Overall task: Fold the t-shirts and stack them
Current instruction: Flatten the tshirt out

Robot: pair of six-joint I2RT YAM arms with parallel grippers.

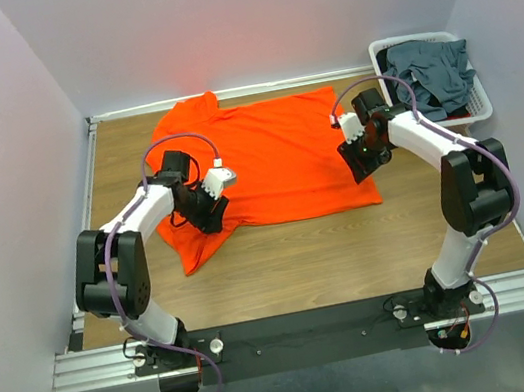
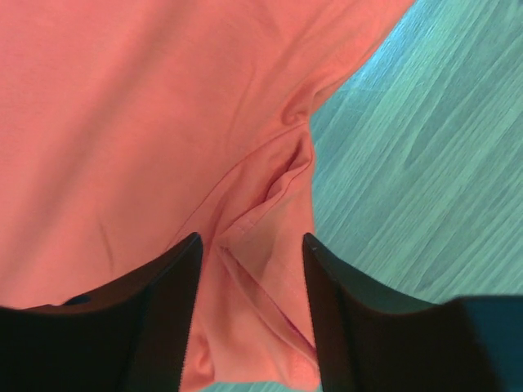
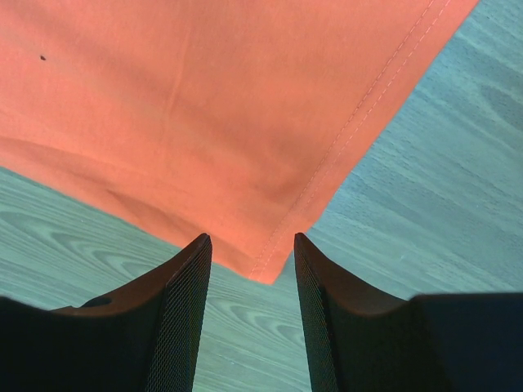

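Left wrist view: left gripper (image 2: 249,241) hangs low over the orange-red t-shirt (image 2: 122,122), jaws approx half apart w/ nothing pinched. The puckered underarm seam (image 2: 288,159) and near sleeve (image 2: 261,327) lie between and just beyond its fingers. Right wrist view is much the same: right gripper (image 3: 251,238) parted about halfway, empty, w/ the near hem corner (image 3: 265,269) just past the fingertips and bare table (image 3: 425,204) on either side. From the top external view the shirt lies spread mostly flat across the middle of the table, sleeves at the left end, hem at the right, one arm at each end of the near edge. Handling, as a judgement: cloth is light and limp w/ no stiffness, so it'll sag btwn two grips and crumple if pushed, and it prob. slides easily on the smooth wood. Best holds are the stitched parts, i.e. the hem corner on the right and the sleeve/underarm seam on the left, since they're thicker and less likely to slip out. Fingers need to go down to the table and catch both layers, else only the top one lifts. Farthest off, in the far right corner, the white basket (image 1: 485,104) holds the dark blue-grey t-shirts (image 1: 433,69) in a tangled heap. These look equally soft and will need shaking out.
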